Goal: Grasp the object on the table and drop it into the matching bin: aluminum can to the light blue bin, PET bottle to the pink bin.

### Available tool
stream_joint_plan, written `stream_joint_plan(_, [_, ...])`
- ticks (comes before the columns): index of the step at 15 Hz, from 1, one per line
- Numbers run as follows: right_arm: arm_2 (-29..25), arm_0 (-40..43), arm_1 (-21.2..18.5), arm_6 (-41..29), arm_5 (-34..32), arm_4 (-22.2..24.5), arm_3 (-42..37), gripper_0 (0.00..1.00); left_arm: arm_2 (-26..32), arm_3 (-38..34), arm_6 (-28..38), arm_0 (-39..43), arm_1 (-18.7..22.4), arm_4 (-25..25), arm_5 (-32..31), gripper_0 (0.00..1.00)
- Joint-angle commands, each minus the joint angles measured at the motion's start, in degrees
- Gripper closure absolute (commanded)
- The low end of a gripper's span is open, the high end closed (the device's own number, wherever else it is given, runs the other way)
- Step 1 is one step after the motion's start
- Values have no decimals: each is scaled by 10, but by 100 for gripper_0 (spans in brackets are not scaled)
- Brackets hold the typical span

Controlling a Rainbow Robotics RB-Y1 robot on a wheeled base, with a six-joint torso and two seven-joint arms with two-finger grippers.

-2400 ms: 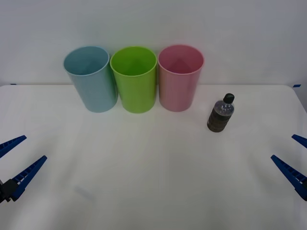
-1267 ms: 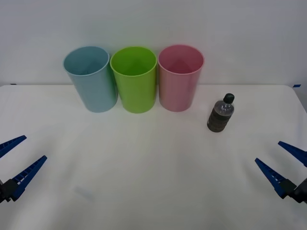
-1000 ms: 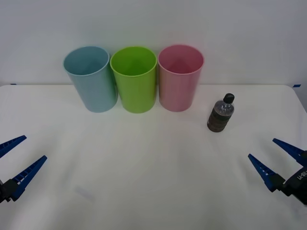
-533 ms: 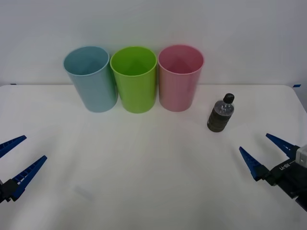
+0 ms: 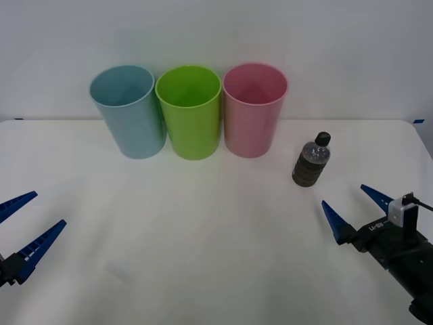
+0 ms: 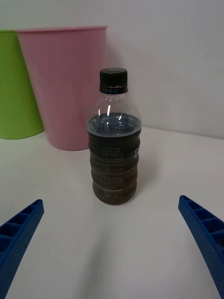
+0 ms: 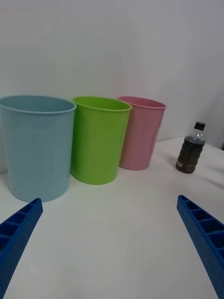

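Bottle (image 5: 311,160) ungrasped, upright on worktop (image 5: 203,237) just right of pink bin (image 5: 254,110); right end effector (image 5: 356,208) spread wide, near and lined up on it, left end effector (image 5: 27,224) released, parked; grasp, lift, drop all remain.

A tall round green plastic bin (image 5: 189,112) stands upright in the middle of a row of three, before a plain white wall (image 5: 338,47).
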Motion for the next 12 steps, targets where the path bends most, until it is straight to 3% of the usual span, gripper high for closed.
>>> stream_joint_plan(1, [14, -13, 11, 10, 25, -1, 0, 0, 0, 0, 0, 0, 0, 0, 0, 0])
stream_joint_plan(12, [15, -102, 77, 60, 40, -1, 95, 0, 0, 0, 0, 0, 0, 0, 0, 0])
